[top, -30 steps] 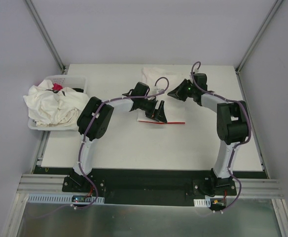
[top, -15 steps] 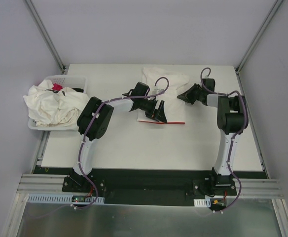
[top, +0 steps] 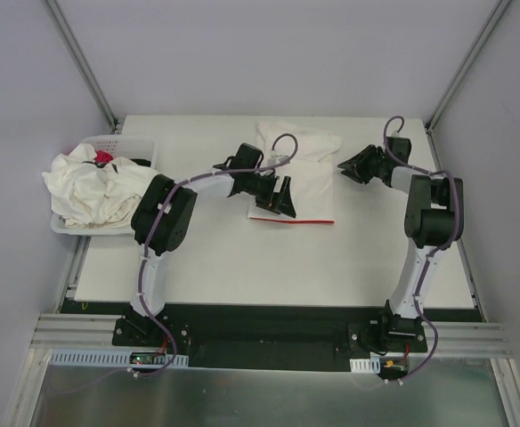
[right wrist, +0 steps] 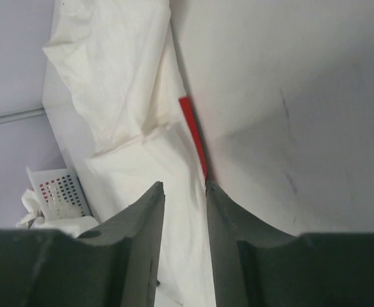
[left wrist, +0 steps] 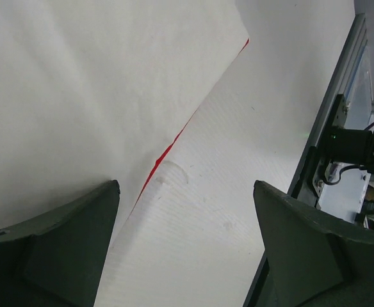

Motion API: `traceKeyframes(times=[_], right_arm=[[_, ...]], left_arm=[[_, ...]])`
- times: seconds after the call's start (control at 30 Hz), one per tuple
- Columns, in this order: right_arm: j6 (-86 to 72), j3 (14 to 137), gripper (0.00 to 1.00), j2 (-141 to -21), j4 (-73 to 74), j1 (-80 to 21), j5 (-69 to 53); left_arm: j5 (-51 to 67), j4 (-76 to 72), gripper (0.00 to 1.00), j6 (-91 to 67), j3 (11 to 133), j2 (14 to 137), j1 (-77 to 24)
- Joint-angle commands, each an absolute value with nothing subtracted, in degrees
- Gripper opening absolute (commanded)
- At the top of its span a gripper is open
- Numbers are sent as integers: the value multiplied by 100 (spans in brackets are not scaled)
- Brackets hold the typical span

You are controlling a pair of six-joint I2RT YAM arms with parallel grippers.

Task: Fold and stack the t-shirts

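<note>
The left end effector [top: 278,197] is hovering wide open and the right end effector [top: 349,165] slightly parted, both empty, at either side of the folded t-shirt [top: 306,169] lying on the bench [top: 242,258] at upper centre of the frame, which, being light, limp and thin, is probably wanting pinches at hems or corners.

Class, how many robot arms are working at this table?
2. The left arm reaches over the folded t-shirt in the middle; the right arm stands at the right, pointing toward that shirt.

Right claw [right wrist: 183,189], slightly parted, hangs just right of a folded t-shirt [right wrist: 120,70].
</note>
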State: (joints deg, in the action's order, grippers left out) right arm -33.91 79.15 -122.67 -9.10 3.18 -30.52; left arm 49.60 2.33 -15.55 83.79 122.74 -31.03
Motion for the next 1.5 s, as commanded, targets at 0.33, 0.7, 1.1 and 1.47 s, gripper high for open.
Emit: traceKeyframes(times=[0.33,0.7,1.1,1.47], right_arm=[[-2313,5213,46,-9317,-440,27,-2726],[-2127,4096,46,-9044,-642,-132,-2654],[-2232,4096,46,-9158,-782,-176,-2584],[-2373,4350,46,-9589,-940,-307,-2522]], left_arm=[[3059,18,88,-1668,6901,10029,-2417],[2927,-1142,87,-2382,5353,9905,-2417],[3278,-1485,86,-2250,5695,10494,-2417],[3507,-1670,86,-2320,5792,10784,-2364]])
